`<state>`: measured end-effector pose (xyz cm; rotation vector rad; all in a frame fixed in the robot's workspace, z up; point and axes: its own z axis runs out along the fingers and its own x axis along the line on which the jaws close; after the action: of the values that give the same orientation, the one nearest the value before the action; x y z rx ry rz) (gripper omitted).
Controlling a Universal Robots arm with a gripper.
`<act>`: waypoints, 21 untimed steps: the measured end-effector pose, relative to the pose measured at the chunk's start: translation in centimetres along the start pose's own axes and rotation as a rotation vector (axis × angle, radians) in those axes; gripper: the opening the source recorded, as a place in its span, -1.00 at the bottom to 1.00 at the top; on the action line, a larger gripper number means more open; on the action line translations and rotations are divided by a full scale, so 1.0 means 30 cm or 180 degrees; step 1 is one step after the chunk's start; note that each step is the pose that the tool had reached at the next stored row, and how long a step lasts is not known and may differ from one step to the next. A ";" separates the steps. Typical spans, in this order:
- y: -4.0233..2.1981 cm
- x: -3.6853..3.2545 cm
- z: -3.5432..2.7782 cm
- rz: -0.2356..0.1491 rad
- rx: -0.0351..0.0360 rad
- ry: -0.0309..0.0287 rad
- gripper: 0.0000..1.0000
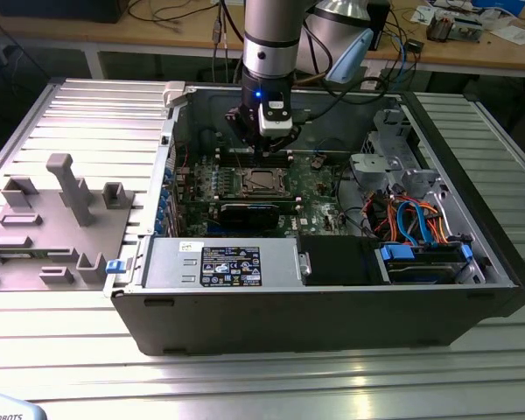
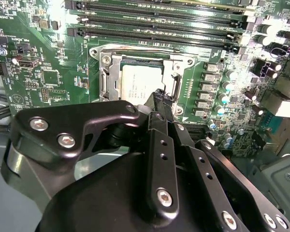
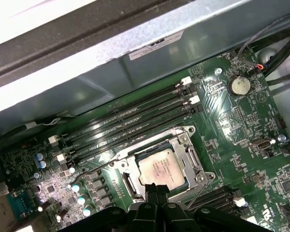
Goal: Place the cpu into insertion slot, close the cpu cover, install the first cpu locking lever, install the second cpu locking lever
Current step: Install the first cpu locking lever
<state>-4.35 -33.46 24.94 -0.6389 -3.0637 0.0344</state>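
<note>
We see the cpu [image 3: 159,169] already seated in the insertion slot [image 3: 195,180], the cpu cover [image 3: 189,151] lying closed around it. Our gripper [image 3: 157,189], fingers pinched together, hovers at the socket edge; the levers' state is unclear.

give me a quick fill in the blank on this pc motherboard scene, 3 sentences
1. The cpu lies inside the insertion slot on the ____ circuit board.
2. The cpu cover lies ____ around the chip, its window showing the silver top.
3. In the exterior view, the gripper hangs inside the open computer ____, right over the socket.

Missing words: green; flat (closed); case
</note>
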 end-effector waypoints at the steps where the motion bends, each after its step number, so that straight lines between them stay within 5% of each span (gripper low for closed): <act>1: 0.000 0.000 0.000 -0.0004 0.0000 0.0000 -0.79; 21: 0.000 0.000 0.000 -0.0088 0.0001 -0.0002 -0.79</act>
<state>-4.35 -33.46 24.94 -0.5966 -3.0725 0.0347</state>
